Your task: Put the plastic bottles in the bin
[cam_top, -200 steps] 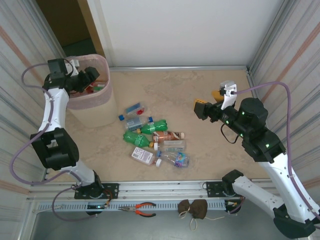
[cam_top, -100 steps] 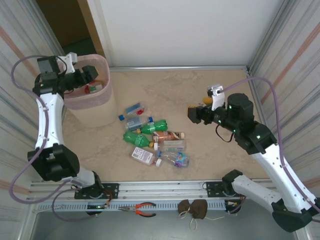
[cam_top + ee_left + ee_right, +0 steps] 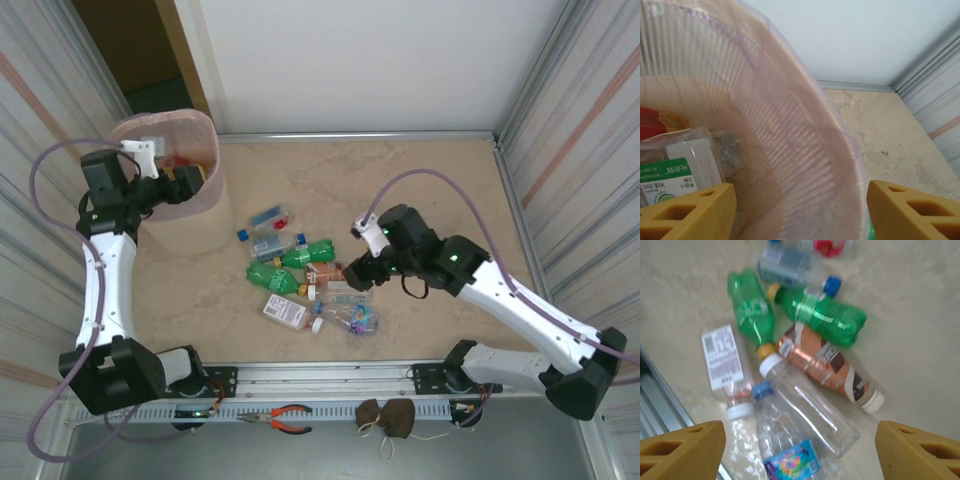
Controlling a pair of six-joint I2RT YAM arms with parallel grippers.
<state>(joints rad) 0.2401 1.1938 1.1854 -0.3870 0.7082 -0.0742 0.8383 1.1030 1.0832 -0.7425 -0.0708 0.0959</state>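
Right gripper [image 3: 355, 271] over the bottles [image 3: 300, 275], left gripper [image 3: 172, 178] at the bin [image 3: 205, 135].
Top: bottles heaped right of bin. Left wrist: fingers [image 3: 690, 210] spread, empty, straddling the rim. Right wrist: fingers spread above clear bottle [image 3: 810, 412], which looks light, slick, crushable; I'd pinch mid-body.
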